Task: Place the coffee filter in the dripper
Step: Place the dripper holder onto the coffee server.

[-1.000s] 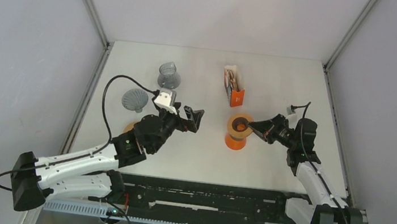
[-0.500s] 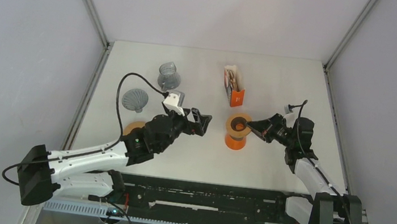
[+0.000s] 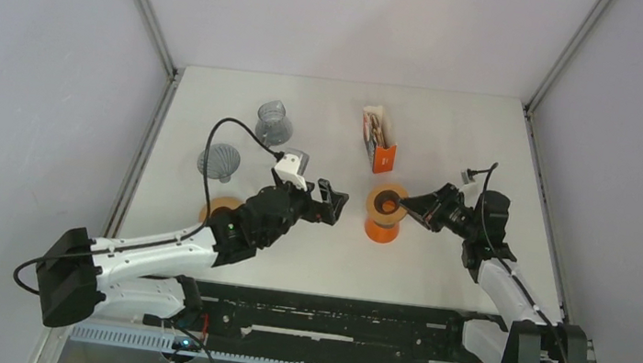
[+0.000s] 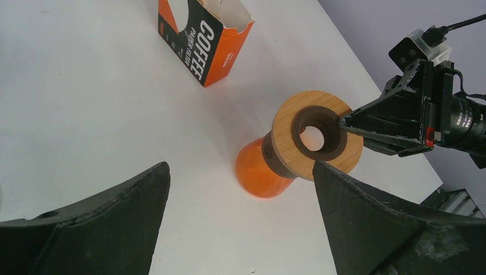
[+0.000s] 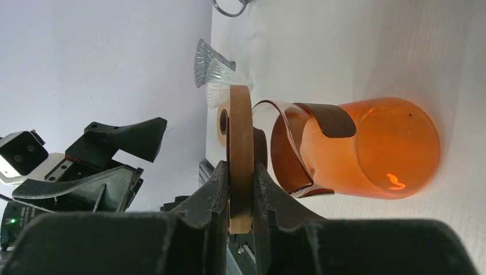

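The orange dripper (image 3: 381, 229) stands mid-table with its wooden ring (image 3: 387, 201) uppermost. My right gripper (image 3: 405, 208) is shut on the ring's right edge. In the right wrist view the fingers (image 5: 241, 169) clamp the ring (image 5: 240, 126), with the orange body (image 5: 372, 149) beyond. My left gripper (image 3: 334, 203) is open and empty just left of the dripper. In the left wrist view (image 4: 240, 166) the dripper (image 4: 261, 172) sits ahead between its fingers. The orange coffee filter box (image 3: 378, 139) stands open behind the dripper and also shows in the left wrist view (image 4: 203, 43). No loose filter shows.
A clear glass jug and a ribbed grey dripper (image 3: 273, 122) (image 3: 218, 161) stand at the left. A wooden ring (image 3: 220, 209) lies near the left arm. The side walls and the black rail (image 3: 319, 325) at the near edge bound the table.
My left arm has moved right, bringing its open gripper closer to the dripper. My right gripper has kept its hold on the wooden ring and shifted only slightly.
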Motion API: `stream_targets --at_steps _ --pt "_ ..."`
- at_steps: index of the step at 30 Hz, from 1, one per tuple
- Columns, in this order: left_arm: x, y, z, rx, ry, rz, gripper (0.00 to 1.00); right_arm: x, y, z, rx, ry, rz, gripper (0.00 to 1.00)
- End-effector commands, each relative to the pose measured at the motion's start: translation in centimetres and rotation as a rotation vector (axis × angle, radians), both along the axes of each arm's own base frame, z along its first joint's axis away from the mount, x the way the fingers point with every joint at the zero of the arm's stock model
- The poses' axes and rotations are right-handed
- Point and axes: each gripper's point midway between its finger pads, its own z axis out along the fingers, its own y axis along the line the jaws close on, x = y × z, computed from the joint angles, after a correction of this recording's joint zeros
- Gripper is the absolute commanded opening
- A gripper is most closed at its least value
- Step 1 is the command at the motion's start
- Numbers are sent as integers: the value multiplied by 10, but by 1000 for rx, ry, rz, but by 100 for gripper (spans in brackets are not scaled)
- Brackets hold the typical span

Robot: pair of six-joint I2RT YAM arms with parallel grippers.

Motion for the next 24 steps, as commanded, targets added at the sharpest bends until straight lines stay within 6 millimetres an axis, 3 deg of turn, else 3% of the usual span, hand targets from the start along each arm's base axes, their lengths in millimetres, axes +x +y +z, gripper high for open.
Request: stream_targets --at_steps 1,24 --pt "4 -10 31 -88 -26 -11 98 5 -6 1 -75 -43 -21 24" --pt "2 -24 24 -95 10 -54 97 7 -14 21 -174 -127 -32 41"
